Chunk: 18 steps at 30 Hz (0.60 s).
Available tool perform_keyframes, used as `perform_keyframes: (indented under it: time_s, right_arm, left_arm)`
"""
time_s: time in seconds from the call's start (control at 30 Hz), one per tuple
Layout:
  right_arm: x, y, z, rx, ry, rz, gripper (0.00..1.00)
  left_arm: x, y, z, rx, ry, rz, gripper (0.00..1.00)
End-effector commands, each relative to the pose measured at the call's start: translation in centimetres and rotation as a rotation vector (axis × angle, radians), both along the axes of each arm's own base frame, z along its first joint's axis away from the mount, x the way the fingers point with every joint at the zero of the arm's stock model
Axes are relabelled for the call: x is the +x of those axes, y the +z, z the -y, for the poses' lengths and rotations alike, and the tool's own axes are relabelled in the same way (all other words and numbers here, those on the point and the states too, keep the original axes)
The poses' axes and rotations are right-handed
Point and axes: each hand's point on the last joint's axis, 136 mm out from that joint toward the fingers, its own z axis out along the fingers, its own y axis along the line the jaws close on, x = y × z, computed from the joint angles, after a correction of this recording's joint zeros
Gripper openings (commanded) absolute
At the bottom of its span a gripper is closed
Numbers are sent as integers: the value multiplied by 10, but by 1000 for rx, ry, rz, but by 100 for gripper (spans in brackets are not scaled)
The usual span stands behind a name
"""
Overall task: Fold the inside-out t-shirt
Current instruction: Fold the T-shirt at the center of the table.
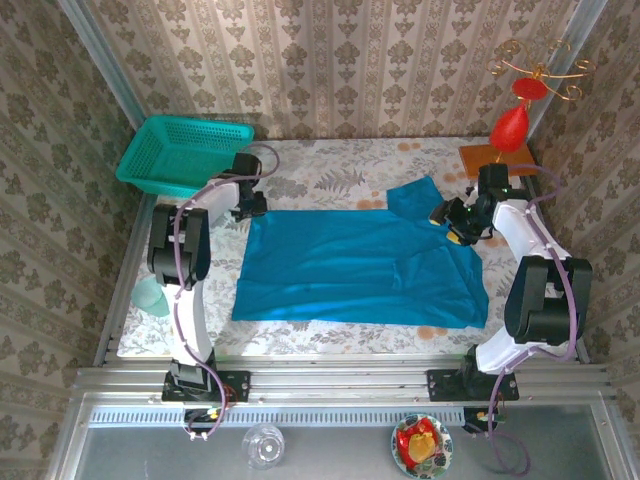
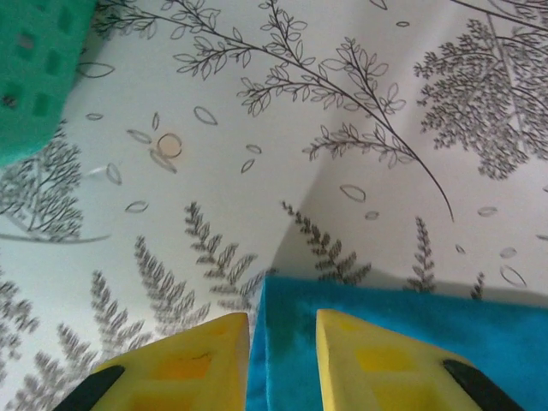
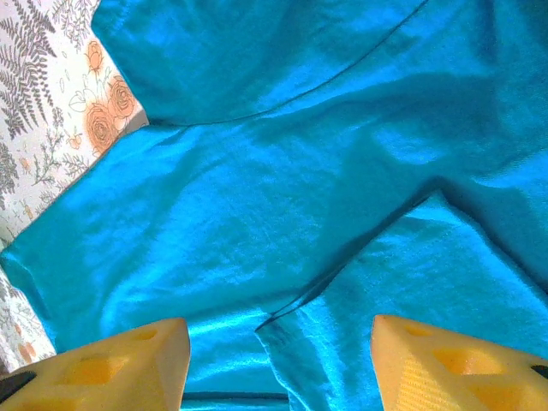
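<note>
Arms outstretched, left claw [image 2: 282,318] narrowly parted at the t-shirt [image 1: 360,265] corner, right claw [image 3: 281,321] spread wide above it.

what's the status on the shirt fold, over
Left pincer at far-left corner of shirt, jaws slightly apart. Right pincer open over its right side. Shirt partly folded, far side still spread out. Basket sits off the cloth.
</note>
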Motion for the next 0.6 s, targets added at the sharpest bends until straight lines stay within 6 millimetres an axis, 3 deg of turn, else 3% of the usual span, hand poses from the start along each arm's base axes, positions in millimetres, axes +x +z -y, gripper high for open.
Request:
perform_keyframes:
  time_s: [0.0,0.23,0.37,0.57]
  right_arm:
    - [5,6,-3,13,10,5,59]
    - [7,8,-3,13,9,5,59]
    - [8,9,-3,8,10,9,59]
    - [11,8,-2,7,9,8,59]
  left_arm:
    - [3,-5,-1,15,-12,-23,27]
    - [4,-17,1,11,-25,-46,27]
    - [4,-22,2,4,-34,-63,22]
    - [-2,-19,6,0,-48,-67,19]
